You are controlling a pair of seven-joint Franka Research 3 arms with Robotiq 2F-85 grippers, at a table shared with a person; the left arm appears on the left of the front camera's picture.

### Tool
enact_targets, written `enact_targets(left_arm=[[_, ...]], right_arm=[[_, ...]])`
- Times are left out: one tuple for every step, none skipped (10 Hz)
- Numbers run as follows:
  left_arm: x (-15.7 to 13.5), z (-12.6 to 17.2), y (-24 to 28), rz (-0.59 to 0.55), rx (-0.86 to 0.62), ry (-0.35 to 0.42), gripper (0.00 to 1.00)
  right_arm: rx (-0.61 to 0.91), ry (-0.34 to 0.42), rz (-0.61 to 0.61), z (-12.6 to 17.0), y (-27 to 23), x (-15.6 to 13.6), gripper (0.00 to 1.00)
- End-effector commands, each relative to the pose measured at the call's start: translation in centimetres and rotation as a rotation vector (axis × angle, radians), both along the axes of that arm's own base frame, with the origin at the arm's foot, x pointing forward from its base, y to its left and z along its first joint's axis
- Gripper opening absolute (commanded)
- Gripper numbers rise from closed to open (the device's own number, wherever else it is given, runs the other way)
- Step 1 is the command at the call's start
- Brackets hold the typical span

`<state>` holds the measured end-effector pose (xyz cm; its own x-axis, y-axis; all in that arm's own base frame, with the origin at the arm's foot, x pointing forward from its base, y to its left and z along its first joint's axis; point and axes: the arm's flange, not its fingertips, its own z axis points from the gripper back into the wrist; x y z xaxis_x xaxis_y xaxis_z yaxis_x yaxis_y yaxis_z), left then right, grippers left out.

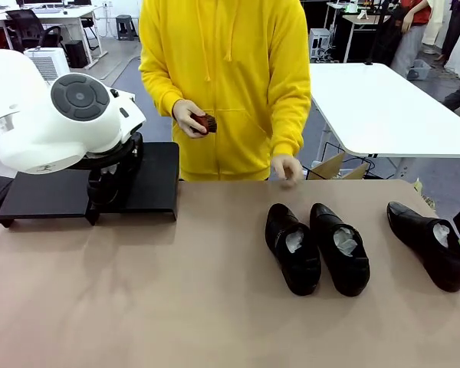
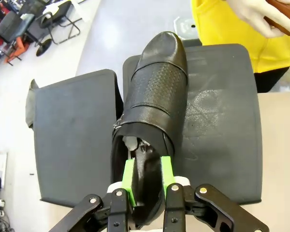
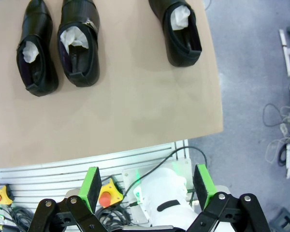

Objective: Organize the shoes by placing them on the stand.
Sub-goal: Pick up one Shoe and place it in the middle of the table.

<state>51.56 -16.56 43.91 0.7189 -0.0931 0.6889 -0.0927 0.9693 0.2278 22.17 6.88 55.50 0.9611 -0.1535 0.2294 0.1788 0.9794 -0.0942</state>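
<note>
Two green pads [image 3: 92,187] of your right jaws stand wide apart with nothing between them. They hang above the robot's mount [image 3: 166,198], just off the near edge of the bench [image 3: 135,111] toward its right corner.

Past that edge, three glossy black dress shoes lie on the right half of the bench, each stuffed with pale paper. The inner shoe [image 1: 293,249] and its neighbour [image 1: 341,249] lie side by side near the middle. The third shoe [image 1: 429,244] sits close to the right edge, heel toward you.

At the far left corner sits the black stand [image 2: 72,130]. Your left jaws are clamped on the heel end of the fourth shoe [image 2: 157,92]. It lies along the join between the stand's two panels, toe pointing away from you.

Beyond the far edge stands a person in a yellow hoodie [image 1: 230,77]. One hand [image 1: 186,116] holds a small reddish-brown object [image 1: 207,123] and the other hand [image 1: 285,167] hangs just at the bench's far edge.
</note>
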Motion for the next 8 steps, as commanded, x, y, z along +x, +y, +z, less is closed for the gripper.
enact_targets(left_arm=[[0.9, -0.2, -0.2, 0.002, 0.016, -0.01, 0.3], [0.9, -0.2, -0.2, 0.002, 0.016, -0.01, 0.3], [0.9, -0.2, -0.2, 0.002, 0.016, -0.01, 0.3], [0.4, -0.1, 0.0, -0.004, 0.005, 0.004, 0.3], [-2.0, 1.1, -1.7, -0.033, -0.059, 0.02, 0.3], [-4.4, 2.7, -3.0, -0.041, -0.131, 0.054, 0.3], [-7.0, 4.0, -3.9, -0.038, -0.197, 0.098, 0.3], [-9.5, 4.9, -4.6, -0.056, -0.267, 0.177, 0.3]], right_arm=[[0.019, 0.004, 0.021, 0.1, 0.0, 0.0, 1.0], [0.019, 0.004, 0.021, 0.1, 0.0, 0.0, 1.0], [0.019, 0.004, 0.021, 0.1, 0.0, 0.0, 1.0], [0.019, 0.004, 0.021, 0.1, 0.0, 0.0, 1.0], [0.0, 0.0, 0.0, 0.0, 0.0, 0.0, 1.0], [0.018, -0.071, 0.059, 3.0, -1.0, -1.7, 1.0], [0.03, -0.093, 0.1, 3.9, -1.8, -2.1, 1.0], [0.032, -0.077, 0.085, 3.7, -3.0, -1.6, 1.0]])
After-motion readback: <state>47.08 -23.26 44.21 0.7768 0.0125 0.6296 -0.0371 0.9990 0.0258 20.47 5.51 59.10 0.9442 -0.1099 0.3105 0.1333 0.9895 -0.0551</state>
